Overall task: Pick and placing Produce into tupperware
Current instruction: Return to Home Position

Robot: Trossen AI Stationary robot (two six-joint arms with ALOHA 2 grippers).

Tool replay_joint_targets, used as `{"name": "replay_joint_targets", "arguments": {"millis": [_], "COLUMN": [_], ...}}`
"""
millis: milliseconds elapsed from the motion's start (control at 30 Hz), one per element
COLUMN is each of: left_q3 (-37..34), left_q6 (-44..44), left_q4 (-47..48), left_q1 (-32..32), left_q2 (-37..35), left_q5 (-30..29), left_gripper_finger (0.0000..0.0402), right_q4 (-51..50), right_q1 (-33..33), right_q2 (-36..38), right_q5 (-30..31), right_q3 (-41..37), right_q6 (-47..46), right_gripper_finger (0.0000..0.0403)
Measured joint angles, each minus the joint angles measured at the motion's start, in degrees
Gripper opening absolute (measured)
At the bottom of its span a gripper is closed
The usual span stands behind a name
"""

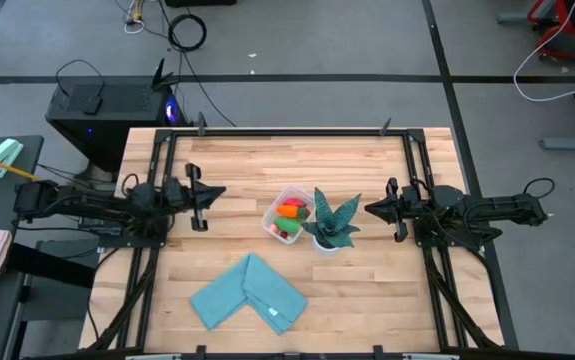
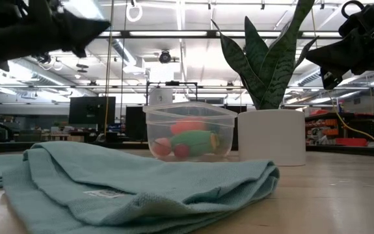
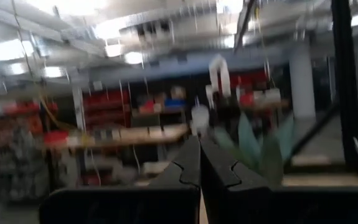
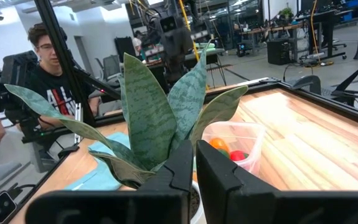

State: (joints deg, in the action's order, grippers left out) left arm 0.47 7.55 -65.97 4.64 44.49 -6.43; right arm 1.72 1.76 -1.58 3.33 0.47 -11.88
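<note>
My left end effector (image 1: 217, 193) hangs pinched closed over the worktop (image 1: 267, 160), and my right end effector (image 1: 370, 208) is narrow too, opposite. Between them the produce (image 1: 291, 211) sits inside the tupperware (image 1: 270, 219), just beside the potted plant (image 1: 333, 224).

Produce (image 2: 193, 140) in tupperware (image 2: 188, 110), plant (image 2: 271, 65) beside, teal cloth (image 2: 141, 182) foreground

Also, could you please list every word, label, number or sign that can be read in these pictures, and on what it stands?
No text can be read for certain.
On the teal cloth, a white tag: marks too small to read.
On the person's shirt, a print: not clear enough to read.
On the tupperware and the white plant pot: no label visible.
</note>
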Motion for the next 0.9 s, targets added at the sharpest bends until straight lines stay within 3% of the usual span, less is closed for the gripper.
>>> {"name": "replay_joint_targets", "arguments": {"millis": [567, 900], "left_q3": [0.0, 0.0], "left_q6": [-4.9, -6.7], "left_q4": [15.5, 28.6], "left_q1": [0.0, 0.0], "left_q2": [0.0, -6.3], "left_q5": [2.5, 3.3], "left_gripper_finger": [0.0003, 0.0004], "right_q4": [0.0, 0.0], "right_q1": [0.0, 0.0], "right_q2": [0.0, 0.0], "right_q5": [0.0, 0.0], "right_q3": [0.0, 0.0], "right_q6": [0.0, 0.0], "right_gripper_finger": [0.0025, 0.0025]}}
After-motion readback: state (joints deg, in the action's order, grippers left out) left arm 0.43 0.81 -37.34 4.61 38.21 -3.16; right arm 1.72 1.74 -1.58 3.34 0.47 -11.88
